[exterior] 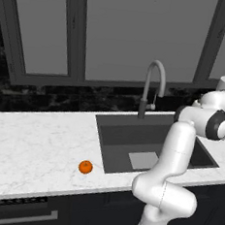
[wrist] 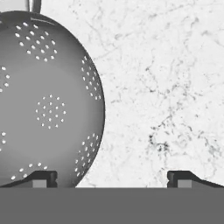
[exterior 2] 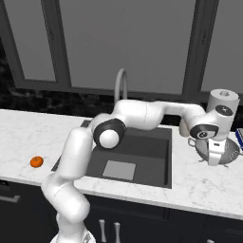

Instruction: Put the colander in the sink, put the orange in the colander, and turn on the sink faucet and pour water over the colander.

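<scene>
Colander (exterior 2: 227, 151): round perforated grey metal bowl, standing on the white marble counter (exterior 2: 199, 182) at the right-centre of the right base view, to the right of the sink and well apart from it. In the hand view it takes up the left half of the frame (wrist: 48, 105), rim curving down the middle, bare marble to its right.

Gripper (exterior 2: 214, 159): hangs over the colander's near-left rim at the right-centre of the right base view. Jaws wide apart and holding nothing; in the hand view one tip (wrist: 41, 178) lies over the bowl's inside at lower left, the other (wrist: 181, 178) over bare counter at lower right, so the rim falls between them. Contact with the rim cannot be told.

Sink (exterior 2: 156, 142): dark rectangular basin, centre of the right base view, holding nothing but a lighter square patch on its floor.

Sink faucet (exterior: 153, 84): arched grey tap behind the basin, upper centre of the left base view; no stream visible.

Orange (exterior: 85, 167): on the counter, lower left of centre in the left base view, left of the sink.

Step in hand, as judged: first of three, approach to grasp the colander. Next move calls for lowering until the tips straddle the rim wall, closing firmly, then a lift clear of the counter and a carry leftward over the basin.
</scene>
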